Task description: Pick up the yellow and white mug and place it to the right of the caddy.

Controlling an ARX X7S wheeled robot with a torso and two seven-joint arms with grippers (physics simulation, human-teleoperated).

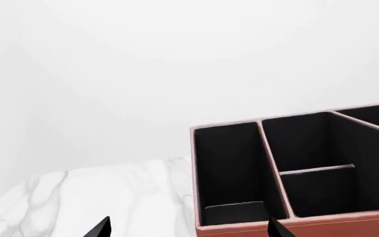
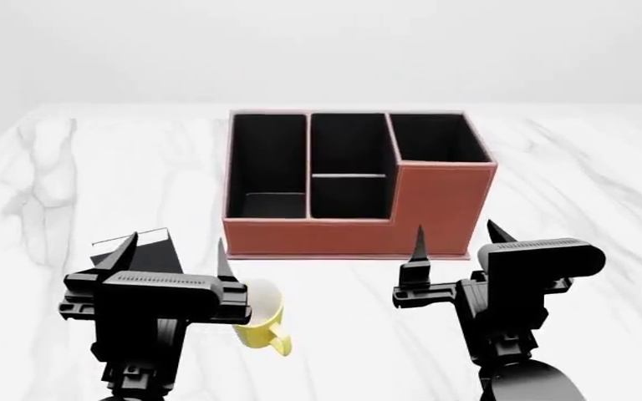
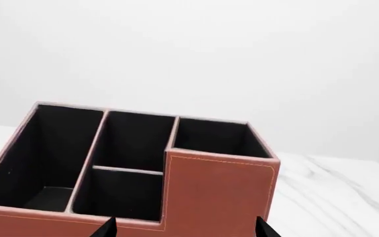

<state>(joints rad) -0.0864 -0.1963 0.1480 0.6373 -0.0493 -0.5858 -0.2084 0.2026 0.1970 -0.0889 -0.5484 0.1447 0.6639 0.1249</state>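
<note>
The yellow and white mug [image 2: 261, 328] rests on the marble table just below and to the right of my left gripper [image 2: 176, 253], whose body hides part of it; its loop handle points toward me. Neither wrist view shows the mug. The reddish-brown caddy [image 2: 438, 209] with black-lined compartments stands mid-table, its taller section at the right. My left gripper [image 1: 189, 230] is open and empty, facing the caddy [image 1: 236, 228] at its left end. My right gripper [image 2: 458, 238] is open too, in front of the tall section. In the right wrist view, that gripper [image 3: 186, 230] sits close to the caddy [image 3: 219, 187].
A small black box [image 2: 156, 249] stands behind my left gripper, left of the caddy's front corner. The white marble table [image 2: 588, 192] stretches to both sides of the caddy, and a plain white wall rises behind it.
</note>
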